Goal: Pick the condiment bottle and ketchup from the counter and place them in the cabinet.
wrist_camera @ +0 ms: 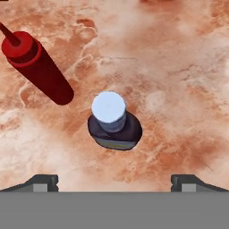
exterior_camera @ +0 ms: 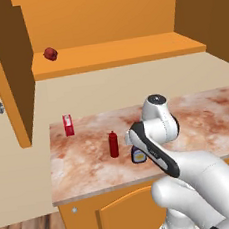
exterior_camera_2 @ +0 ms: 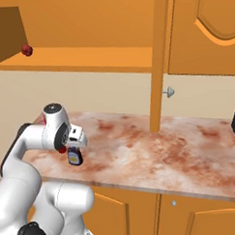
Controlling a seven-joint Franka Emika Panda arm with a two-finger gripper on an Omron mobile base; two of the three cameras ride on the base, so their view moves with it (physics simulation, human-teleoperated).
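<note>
The end effector (wrist_camera: 114,181) hangs spread wide, empty, straight above the condiment bottle (wrist_camera: 114,121), lined up for a grab; the ketchup (wrist_camera: 35,66) stands close by on the surface (wrist_camera: 179,67)

1. Left base view: from behind the arm's left, looking forward and down at the surface (exterior_camera: 91,162) and cabinet (exterior_camera: 119,53).
2. Right base view: the same scene from the arm's right.
3. Hand view: close, straight down onto the surface.
</note>
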